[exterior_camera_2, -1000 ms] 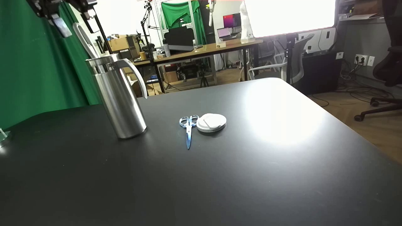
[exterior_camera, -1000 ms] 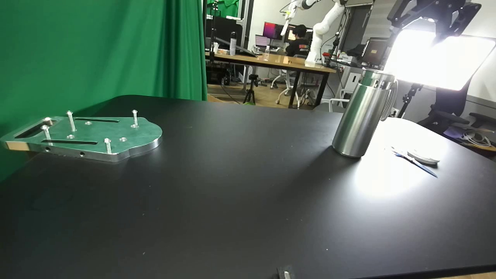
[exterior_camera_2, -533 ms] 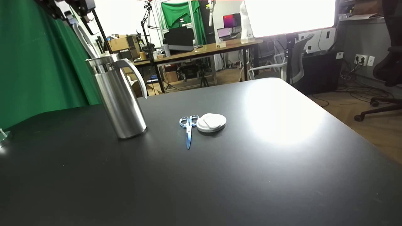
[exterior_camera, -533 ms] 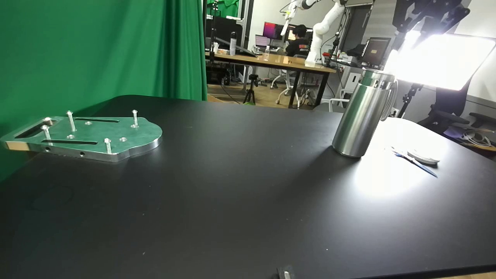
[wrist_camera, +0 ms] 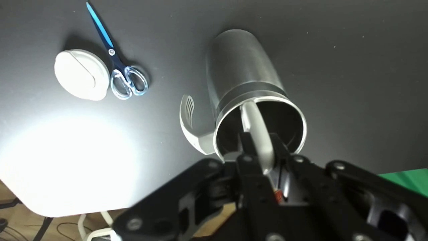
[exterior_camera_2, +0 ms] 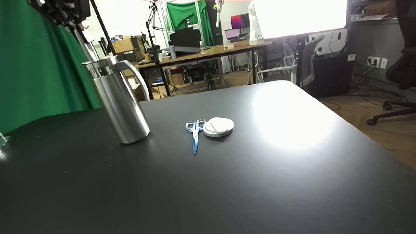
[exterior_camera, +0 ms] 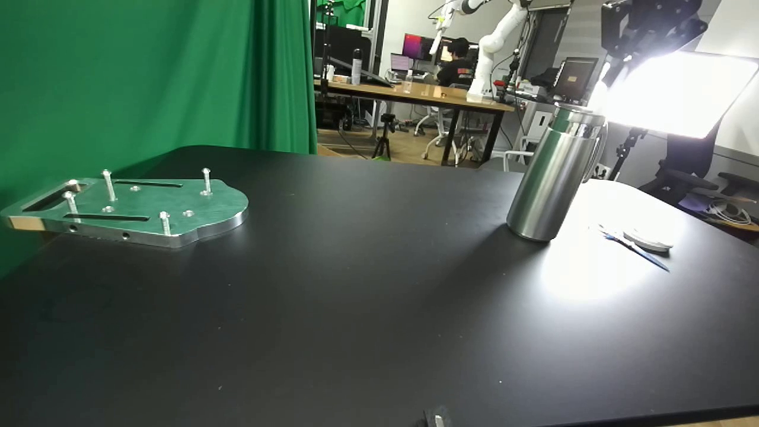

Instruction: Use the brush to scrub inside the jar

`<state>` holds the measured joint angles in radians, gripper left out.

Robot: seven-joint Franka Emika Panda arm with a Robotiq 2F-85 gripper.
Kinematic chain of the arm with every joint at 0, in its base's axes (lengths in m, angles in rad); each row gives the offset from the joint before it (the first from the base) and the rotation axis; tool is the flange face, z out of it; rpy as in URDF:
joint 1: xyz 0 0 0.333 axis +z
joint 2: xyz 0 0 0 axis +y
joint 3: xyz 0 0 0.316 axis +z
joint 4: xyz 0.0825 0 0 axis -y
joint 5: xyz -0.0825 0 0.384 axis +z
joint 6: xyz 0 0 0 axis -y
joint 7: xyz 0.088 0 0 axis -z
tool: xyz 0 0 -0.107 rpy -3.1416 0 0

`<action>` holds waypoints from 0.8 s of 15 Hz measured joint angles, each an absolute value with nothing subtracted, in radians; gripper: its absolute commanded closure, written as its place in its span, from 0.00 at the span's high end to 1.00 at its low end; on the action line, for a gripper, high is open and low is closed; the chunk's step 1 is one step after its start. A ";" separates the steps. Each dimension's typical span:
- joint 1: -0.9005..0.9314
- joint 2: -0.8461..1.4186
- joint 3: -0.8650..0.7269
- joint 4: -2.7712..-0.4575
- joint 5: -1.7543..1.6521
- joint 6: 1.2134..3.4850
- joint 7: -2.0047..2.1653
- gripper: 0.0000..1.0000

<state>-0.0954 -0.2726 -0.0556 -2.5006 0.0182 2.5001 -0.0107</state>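
Observation:
The jar (exterior_camera_2: 118, 104), a tall silver metal cylinder with a side handle, stands on the black table in both exterior views. In the wrist view I look down past its open rim, with the jar's body (wrist_camera: 239, 63) beyond. The brush (wrist_camera: 255, 122) leans inside it, its white-grey handle sticking out of the mouth; the brush's head is hidden in the jar. My gripper (wrist_camera: 259, 134) is above the mouth, its black fingers pressed against both sides of the handle near its upper end. An exterior view shows the gripper (exterior_camera_2: 79, 30) around the handle top, partly cut off by the frame.
Blue scissors (exterior_camera_2: 195, 135) and a round white lid-like piece (exterior_camera_2: 218, 126) lie beside the jar, on its handle side. A thick metal plate (exterior_camera: 148, 204) with upright bolts sits at the table's far side. A bright lamp panel (exterior_camera: 682, 95) stands behind the jar.
The gripper's jaws have come together on the brush handle, after standing apart around it. The jar and brush have shifted slightly to the left in both exterior views.

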 measured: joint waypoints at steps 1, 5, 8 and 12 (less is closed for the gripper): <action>-0.095 -0.273 -0.055 -2.499 0.018 2.495 -0.009 0.04; -0.095 -0.280 -0.047 -2.481 0.018 2.449 0.003 0.04; -0.095 -0.300 -0.034 -2.459 0.011 2.397 0.011 0.04; -0.087 -0.323 -0.016 -2.406 -0.003 2.300 0.016 0.04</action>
<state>-0.0874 -0.3230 -0.0158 -2.4061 -0.0028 2.2996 0.0158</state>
